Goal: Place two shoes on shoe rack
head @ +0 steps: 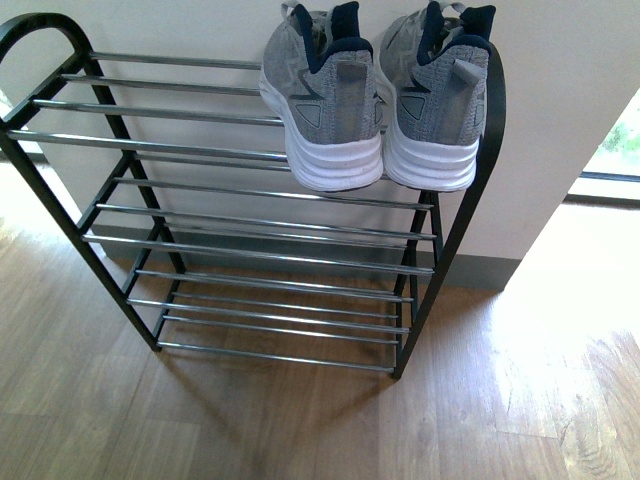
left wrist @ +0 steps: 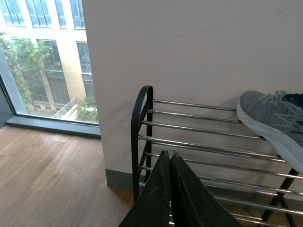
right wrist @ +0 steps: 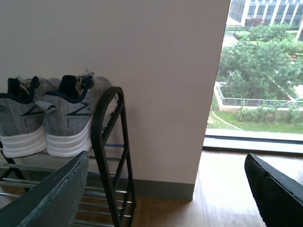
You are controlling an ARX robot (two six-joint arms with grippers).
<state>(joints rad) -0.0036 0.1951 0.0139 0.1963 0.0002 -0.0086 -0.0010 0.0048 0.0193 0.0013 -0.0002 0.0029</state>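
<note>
Left sneaker point(head: 325, 110) and right sneaker point(head: 435, 100) are sitting side by side on the top tier of the shoe rack point(head: 200, 149), at its right end. Heels are facing near, toes are pointing at the wall point(head: 560, 100). Rack is standing on the wood floor point(head: 300, 430), backing onto the wall. Left end effector point(left wrist: 169, 153) is hanging by the rack's left end, fingers pressed together, holding nothing. Right end effector point(right wrist: 165, 158) is hovering off the rack's right end, fingers spread wide, gripping nothing.

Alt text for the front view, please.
Two grey knit sneakers with white soles stand heels toward the camera at the right end of the top tier of a black shoe rack with chrome rods, on a wood floor.
</note>
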